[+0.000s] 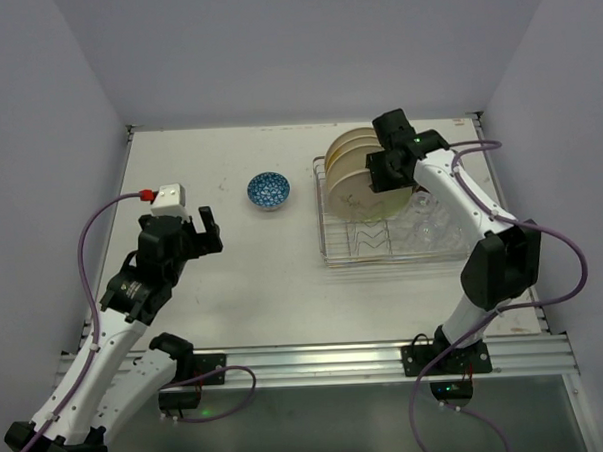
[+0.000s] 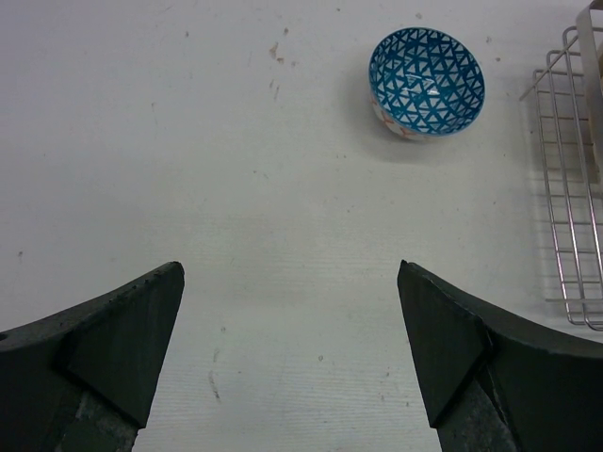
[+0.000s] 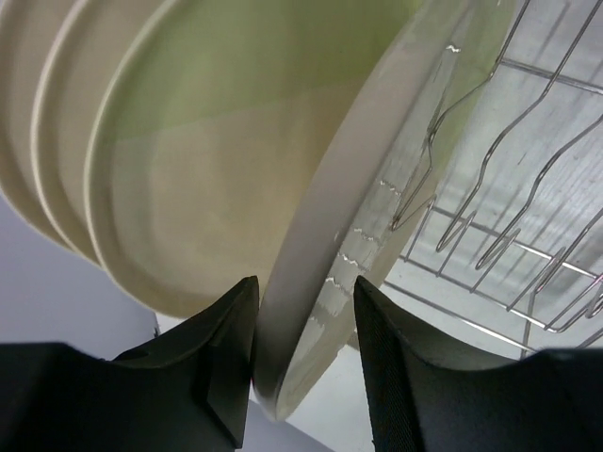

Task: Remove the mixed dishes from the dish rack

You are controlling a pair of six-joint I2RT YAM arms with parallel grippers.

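Top external view gives me the flat white table (image 1: 234, 289) first, with the rectangular silver wire dish rack (image 1: 383, 259) standing on its right half, toward the far side. My right arm (image 1: 482, 228) reaches up and over the rack's right side, while my left arm (image 1: 116, 324) hangs over the bare left half of the table, well apart from the rack. A row of round cream plates (image 1: 350, 144) stands on edge in the rack's left part, leaning between the zigzag dividers. The front plate (image 1: 350, 196) faces the near edge of the table. Clear glass tumblers (image 1: 429, 225) sit in the rack's right part, mostly hidden behind my right arm, so I can't count them. The small blue-patterned bowl (image 1: 268, 190) is out on the table, upright, just to the left of the rack and not touching it; my left wrist camera shows it far ahead of the fingers (image 2: 426, 82). On the right wrist camera, my right gripper (image 3: 303, 315) is straddling the rim of the front plate (image 3: 226, 160), one dark finger on each face, with the other plates just behind it. My left gripper (image 2: 290, 282) is spread wide over bare table, holding nothing.
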